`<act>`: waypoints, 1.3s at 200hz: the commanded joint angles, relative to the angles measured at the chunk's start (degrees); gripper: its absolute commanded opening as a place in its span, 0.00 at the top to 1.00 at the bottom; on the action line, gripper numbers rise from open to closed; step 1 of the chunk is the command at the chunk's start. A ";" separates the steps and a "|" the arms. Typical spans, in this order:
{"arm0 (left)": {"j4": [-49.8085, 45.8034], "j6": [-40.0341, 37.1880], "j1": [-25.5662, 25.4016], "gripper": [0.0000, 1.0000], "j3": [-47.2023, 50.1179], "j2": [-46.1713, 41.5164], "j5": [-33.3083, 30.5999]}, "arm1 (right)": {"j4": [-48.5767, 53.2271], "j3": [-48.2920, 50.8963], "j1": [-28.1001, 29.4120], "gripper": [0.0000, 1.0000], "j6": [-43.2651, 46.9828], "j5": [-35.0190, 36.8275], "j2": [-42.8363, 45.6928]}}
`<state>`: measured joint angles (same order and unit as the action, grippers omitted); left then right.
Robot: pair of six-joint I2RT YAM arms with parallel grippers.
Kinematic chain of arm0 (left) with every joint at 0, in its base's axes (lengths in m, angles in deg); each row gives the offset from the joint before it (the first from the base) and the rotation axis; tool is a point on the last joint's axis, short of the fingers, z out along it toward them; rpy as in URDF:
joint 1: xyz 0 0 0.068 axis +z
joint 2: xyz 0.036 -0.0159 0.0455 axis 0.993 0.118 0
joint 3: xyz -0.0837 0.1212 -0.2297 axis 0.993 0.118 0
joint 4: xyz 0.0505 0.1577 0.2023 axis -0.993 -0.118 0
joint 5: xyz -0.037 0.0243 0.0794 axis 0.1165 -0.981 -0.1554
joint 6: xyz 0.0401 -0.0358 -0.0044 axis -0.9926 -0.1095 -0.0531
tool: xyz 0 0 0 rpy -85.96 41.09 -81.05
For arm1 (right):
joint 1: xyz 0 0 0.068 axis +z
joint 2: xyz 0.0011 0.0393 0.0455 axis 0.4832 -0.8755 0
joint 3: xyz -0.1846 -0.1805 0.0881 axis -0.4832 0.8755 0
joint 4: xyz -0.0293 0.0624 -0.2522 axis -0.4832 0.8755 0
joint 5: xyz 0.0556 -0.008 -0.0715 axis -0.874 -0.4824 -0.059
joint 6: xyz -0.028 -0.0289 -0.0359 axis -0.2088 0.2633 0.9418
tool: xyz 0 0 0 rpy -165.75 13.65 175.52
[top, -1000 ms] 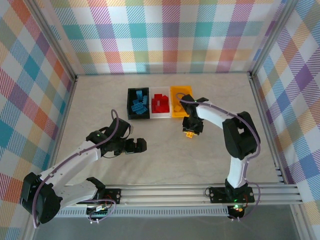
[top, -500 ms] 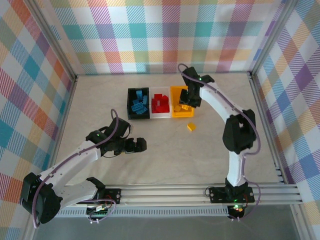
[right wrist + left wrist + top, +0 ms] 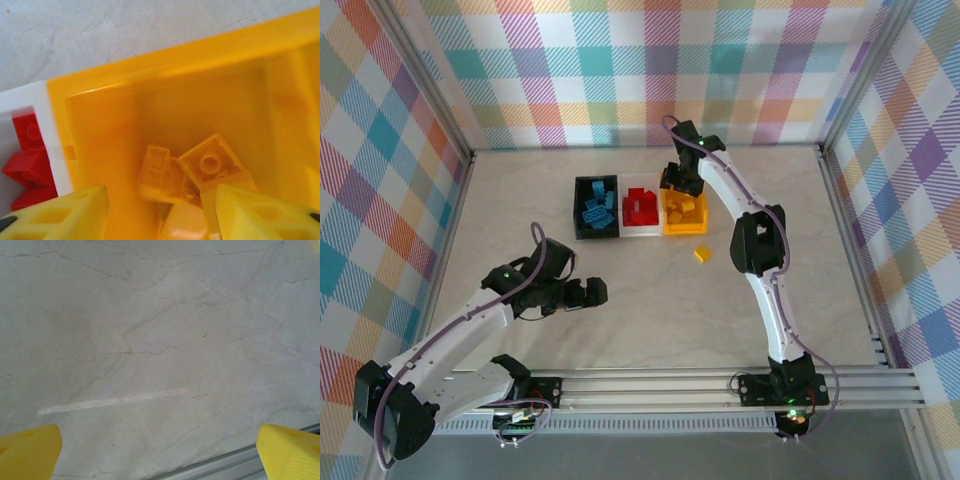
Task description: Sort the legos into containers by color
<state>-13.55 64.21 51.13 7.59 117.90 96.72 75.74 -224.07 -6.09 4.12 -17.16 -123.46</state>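
Observation:
Three bins stand in a row: a black bin [image 3: 578, 210] with blue legos [image 3: 598, 208], a white bin [image 3: 640, 234] with red legos [image 3: 640, 207], and a yellow bin [image 3: 686, 233] with yellow legos [image 3: 686, 210]. One yellow lego [image 3: 702, 253] lies loose on the table just in front of the yellow bin. My right gripper [image 3: 682, 188] hovers over the far end of that bin, open [image 3: 160, 220], above several yellow legos [image 3: 210, 162] on the bin floor [image 3: 165, 55]. My left gripper [image 3: 592, 292] hangs open [image 3: 160, 452] over bare table.
The white bin's wall [image 3: 30, 95] and red legos [image 3: 27, 165] sit at the left edge of the right wrist view. A metal rail [image 3: 225, 467] runs along the near table edge. Plaid walls enclose the table [image 3: 520, 200] on three sides.
My right arm swung from low over the loose yellow lego up and back to the far end of the yellow bin. The loose lego stayed on the table. My left arm shifted slightly.

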 commanded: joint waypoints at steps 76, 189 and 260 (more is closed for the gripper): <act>4.20 -2.12 1.99 0.00 -1.21 2.44 2.11 | 2.70 26.02 -0.49 0.21 6.80 1.60 24.61; 6.04 -4.63 3.09 0.00 0.72 4.66 6.15 | -8.89 59.38 -0.48 0.19 6.98 -0.60 34.78; 3.65 -4.16 3.09 0.00 0.59 3.47 4.52 | -11.52 54.93 -0.75 0.20 16.79 0.25 27.44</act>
<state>-7.51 60.85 53.53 7.68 122.47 101.86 65.34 -166.17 -6.39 16.21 -17.27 -94.67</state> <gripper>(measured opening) 0.999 0.803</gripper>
